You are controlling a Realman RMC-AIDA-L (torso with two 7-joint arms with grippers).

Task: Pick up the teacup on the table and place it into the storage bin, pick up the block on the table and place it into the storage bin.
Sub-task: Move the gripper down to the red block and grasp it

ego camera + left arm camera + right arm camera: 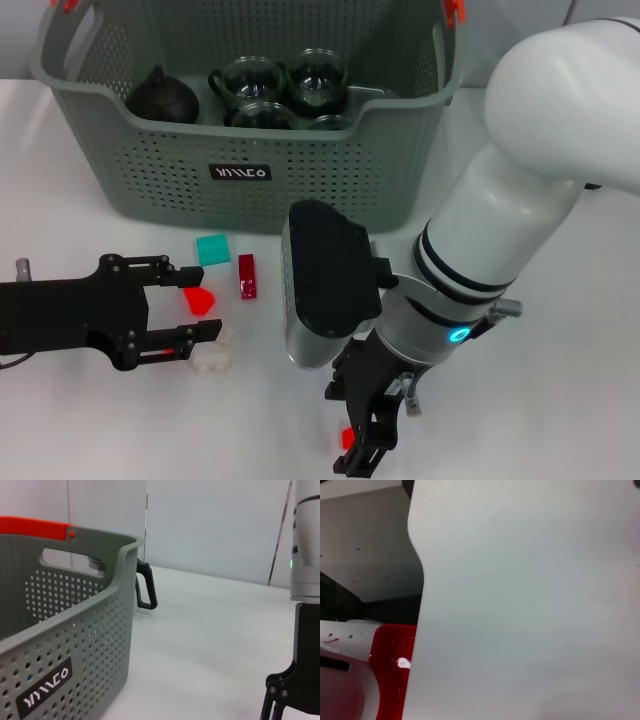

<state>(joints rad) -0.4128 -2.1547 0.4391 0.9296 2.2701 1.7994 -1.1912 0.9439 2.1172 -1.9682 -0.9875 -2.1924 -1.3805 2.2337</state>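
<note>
While left claw (195, 320) gapes | right claw (372, 440) unclear | bin (75, 645) handle partly in head view too

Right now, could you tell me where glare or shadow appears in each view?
Head view: highlights glint on the glass teacups inside the storage bin. Left wrist view: even light, no glare on the bin wall. Right wrist view: a white glint on a red object.

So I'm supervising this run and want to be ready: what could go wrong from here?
The left gripper is open well above a red block, with pale blocks below its lower finger, so lowering it may scatter them. The right gripper sits low near another red piece and could knock it off the table's edge.
</note>
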